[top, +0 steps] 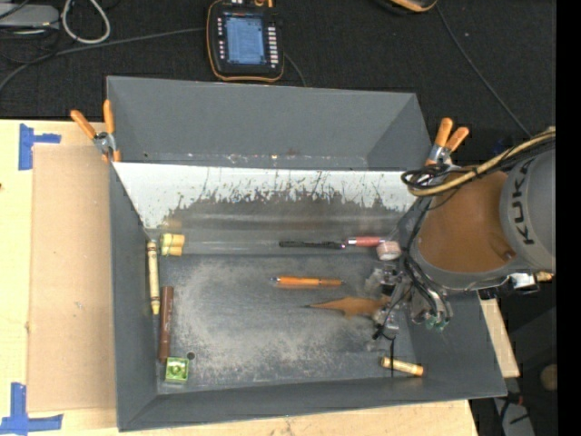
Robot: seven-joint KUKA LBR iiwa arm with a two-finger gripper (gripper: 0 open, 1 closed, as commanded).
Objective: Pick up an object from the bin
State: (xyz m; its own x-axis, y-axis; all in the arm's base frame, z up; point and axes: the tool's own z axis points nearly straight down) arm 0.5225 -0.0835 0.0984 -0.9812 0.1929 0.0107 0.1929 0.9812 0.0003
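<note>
In the grey bin [272,125], the gripper [390,314] is hanging at 3 o'clock; I cannot tell if it is apart or together. 1 brown pointed stick [340,305] is lying just beside it, at its 9 o'clock.

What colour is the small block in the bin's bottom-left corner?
The small block is bright green, as the camera view shows from above.

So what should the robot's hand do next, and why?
Probably a small dip down onto the brown pointed piece. The hand sits right by its thick end, and the orange pencil lies apart from it, so it likely won't get in the way.
</note>
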